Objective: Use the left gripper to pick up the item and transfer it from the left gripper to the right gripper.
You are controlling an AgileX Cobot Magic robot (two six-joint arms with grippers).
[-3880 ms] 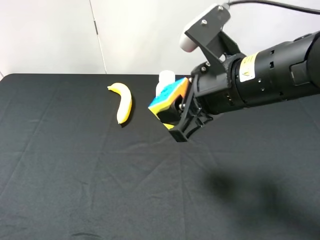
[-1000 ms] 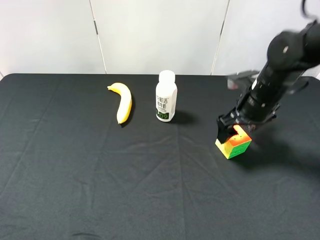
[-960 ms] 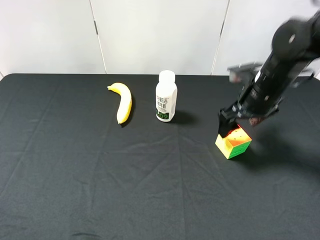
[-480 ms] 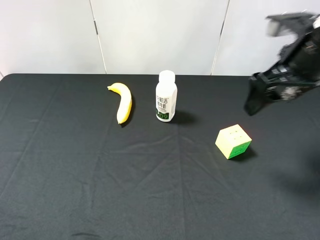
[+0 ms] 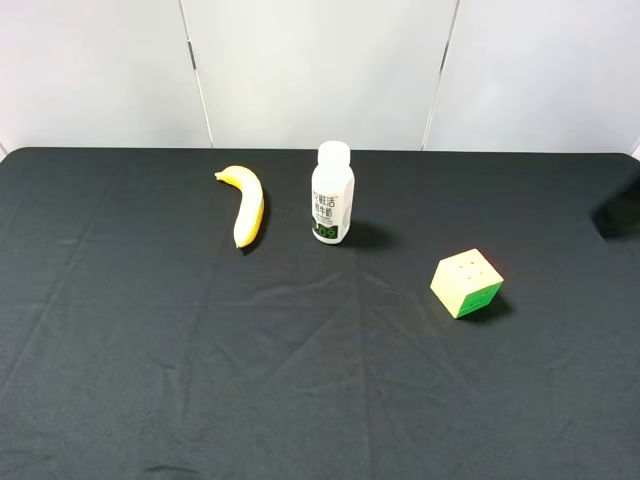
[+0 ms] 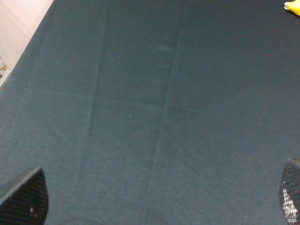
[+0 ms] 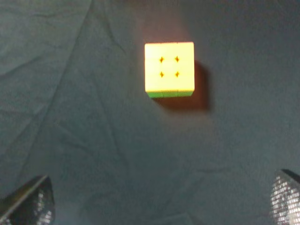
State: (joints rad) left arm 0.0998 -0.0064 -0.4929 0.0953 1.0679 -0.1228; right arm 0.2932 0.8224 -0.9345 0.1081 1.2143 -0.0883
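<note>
The puzzle cube [image 5: 467, 283] rests on the black table at the right, pale yellow face up, green and orange sides showing. No gripper touches it. In the right wrist view the cube [image 7: 169, 69] lies well beyond my right gripper [image 7: 157, 204], whose fingertips [image 7: 28, 204] stand wide apart and empty. My left gripper [image 6: 157, 201] is also open and empty over bare cloth, with only its fingertips [image 6: 23, 199] showing at the frame corners. Neither arm shows in the exterior view, apart from a dark patch [image 5: 620, 213] at the right edge.
A yellow banana [image 5: 247, 203] lies at the back left of the table, and its tip [image 6: 293, 5] shows in the left wrist view. A white bottle [image 5: 332, 193] stands upright just right of it. The black cloth [image 5: 250, 380] has creases.
My right gripper let go of the cube on the table, then rose and pulled away to the right, out of the exterior view. The cube stays where it was set down.
</note>
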